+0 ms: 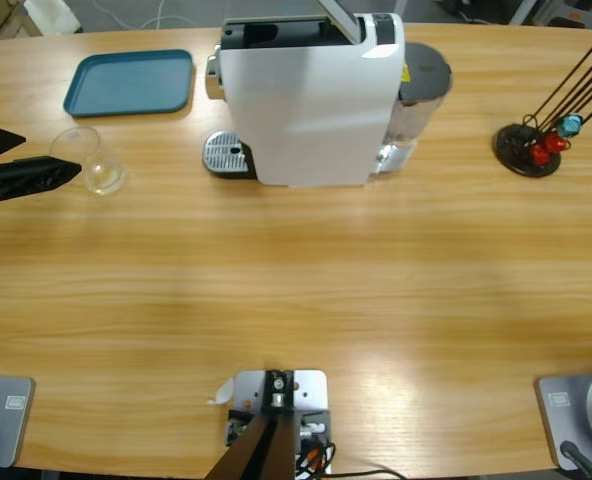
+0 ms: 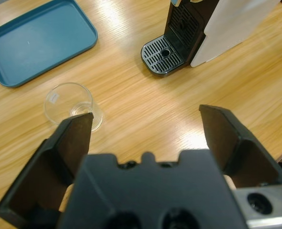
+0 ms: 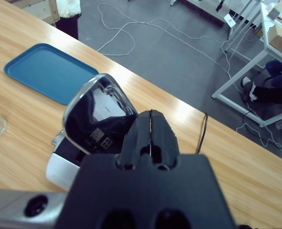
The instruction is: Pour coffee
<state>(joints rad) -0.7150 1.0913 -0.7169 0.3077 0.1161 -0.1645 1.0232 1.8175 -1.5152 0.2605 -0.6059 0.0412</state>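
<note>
A small clear glass (image 1: 94,160) stands on the table left of the white coffee machine (image 1: 311,100); no dark coffee shows in it. My left gripper (image 1: 48,152) comes in from the left edge, open, its jaws just short of the glass. In the left wrist view the glass (image 2: 72,105) sits beyond the left jaw, outside my open gripper (image 2: 146,117), and the machine's drip grate (image 2: 162,55) lies further off. My right gripper (image 3: 150,115) is shut on nothing, high over the machine's shiny raised lid (image 3: 99,112). The right gripper does not show in the high view.
A blue tray (image 1: 131,82) lies behind the glass at the back left. A black capsule stand (image 1: 531,145) with thin rods stands at the far right. Beyond the table, the right wrist view shows cables on the floor and a seated person's leg (image 3: 269,88).
</note>
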